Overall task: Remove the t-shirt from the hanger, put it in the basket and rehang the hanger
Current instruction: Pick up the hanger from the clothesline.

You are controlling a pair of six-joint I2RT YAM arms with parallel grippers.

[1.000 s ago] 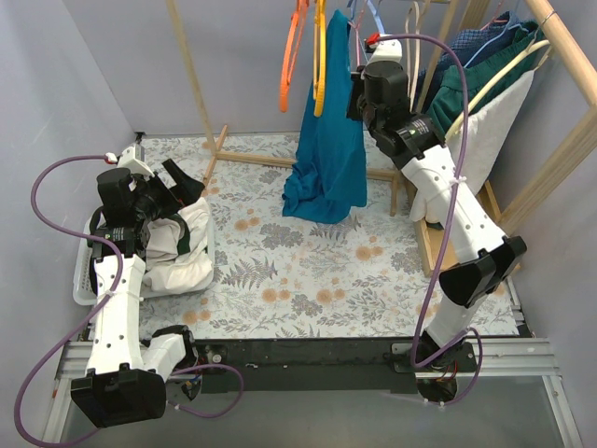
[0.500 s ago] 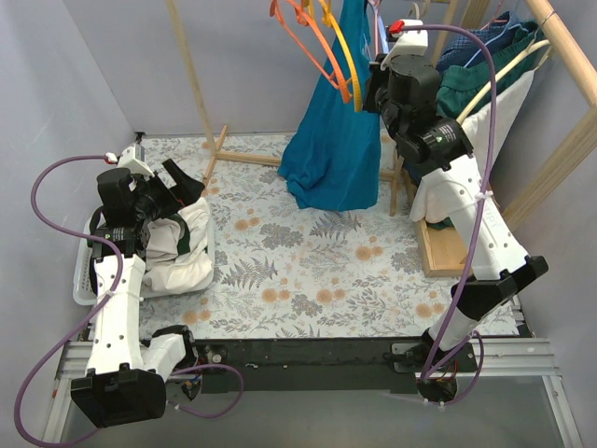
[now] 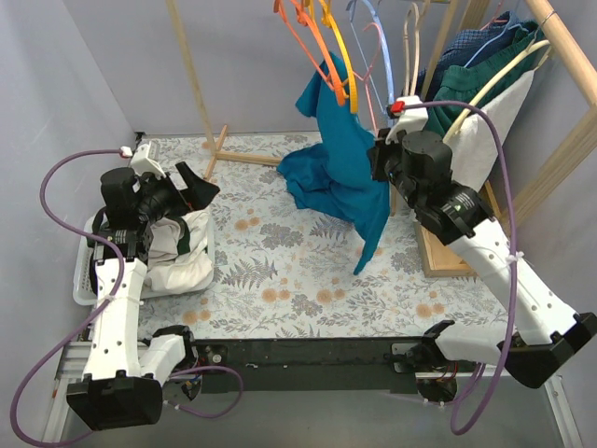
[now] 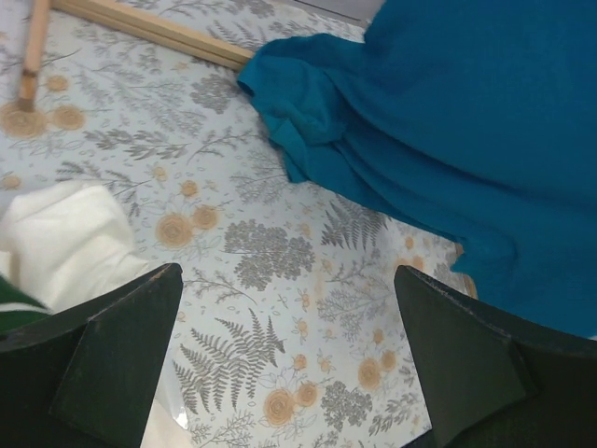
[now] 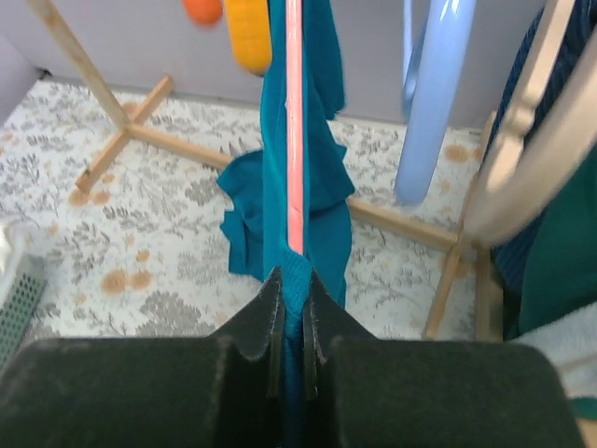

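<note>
The teal t-shirt (image 3: 340, 159) hangs half off a pink hanger (image 3: 362, 105) on the rack, its lower part bunched on the floral table. My right gripper (image 3: 381, 175) is shut on a ribbed edge of the shirt (image 5: 297, 187), and the pink hanger (image 5: 295, 140) runs straight up from the jaws in the right wrist view. My left gripper (image 3: 193, 182) is open and empty over the left side of the table, well apart from the shirt. In the left wrist view the shirt (image 4: 448, 121) fills the upper right, beyond the fingers (image 4: 112, 355).
Orange (image 3: 306, 33), yellow (image 3: 338, 47) and light blue (image 3: 375, 37) hangers hang beside the shirt. Green and white garments (image 3: 476, 112) hang at right. A white basket (image 3: 82, 280) holds white clothes (image 3: 182, 247) at left. The wooden rack's base beam (image 3: 252, 159) crosses the back.
My right arm has swung down and toward the front, pulling the shirt's edge with it so the cloth stretches off the hanger. My left gripper has shifted slightly up and right.
</note>
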